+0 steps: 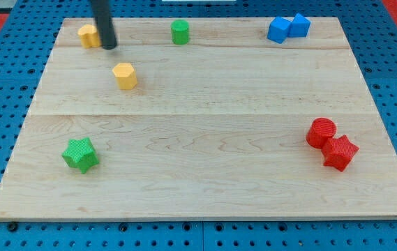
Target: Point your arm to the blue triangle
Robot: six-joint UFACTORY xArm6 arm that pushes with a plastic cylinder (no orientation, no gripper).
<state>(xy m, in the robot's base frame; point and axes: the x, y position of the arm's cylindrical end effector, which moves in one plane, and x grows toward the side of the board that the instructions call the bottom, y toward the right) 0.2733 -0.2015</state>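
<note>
Blue triangular block (pixel 299 25) lies near the view's top right corner of the pale wooden desk (pixel 205 139), touching a second blue block (pixel 278 30), a cube, on its left side. My tip (pixel 109 47), the lower end of the straight dark rod (pixel 103 21), rests on the desk at the view's upper left, well apart from both blue blocks. It stands just beside a yellow block (pixel 88 35), whose shape is partly hidden behind the rod; whether tip and block touch cannot be made out. A yellow hexagonal block (pixel 125 75) sits a little below and to the right of the tip, apart from it. A green cylindrical block (pixel 179 32) stands near the top edge, between the tip and the blue pair. A green star-shaped block (pixel 80 155) lies alone toward the view's lower left. At the right, a red cylindrical block (pixel 321 132) touches a red star-shaped block (pixel 340 152) just below it. The arm carries no fingers, so nothing is held; the rod ends plainly in its tip. Around the desk runs a blue perforated board (pixel 3 139).
</note>
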